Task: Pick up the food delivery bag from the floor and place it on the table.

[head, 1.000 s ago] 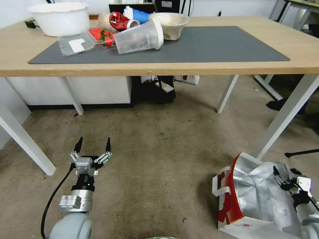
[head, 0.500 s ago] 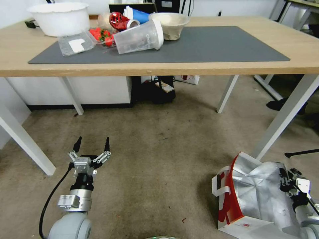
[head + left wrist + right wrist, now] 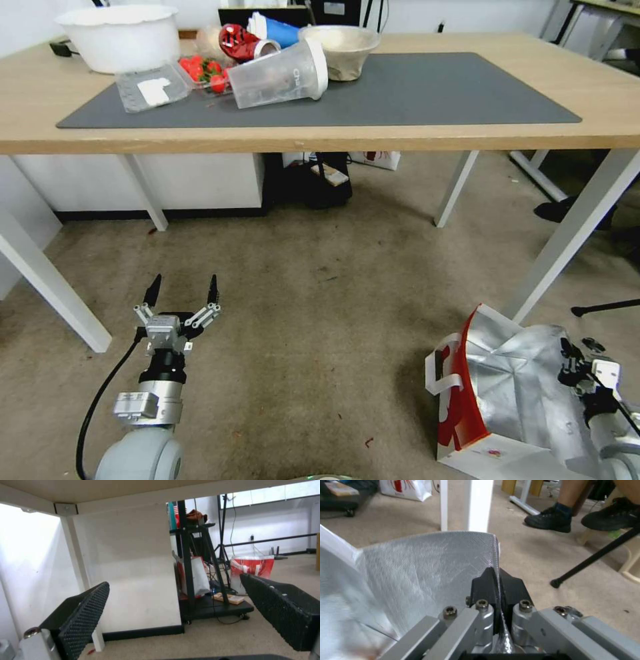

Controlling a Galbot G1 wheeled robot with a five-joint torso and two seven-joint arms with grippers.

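The food delivery bag (image 3: 507, 393) sits on the carpeted floor (image 3: 320, 320) at about 4 o'clock in the head view, just beside a white leg of the table (image 3: 333, 137), its silver foil lining facing up and the red side toward 9 o'clock. The right gripper (image 3: 572, 360) is at the bag's 3 o'clock edge, its black fingers (image 3: 486, 586) clenched on the foil wall (image 3: 430, 567). The left gripper (image 3: 181, 293) hangs low over the carpet at 7 o'clock, well apart from the bag, fingers (image 3: 83, 615) spread wide and holding nothing.
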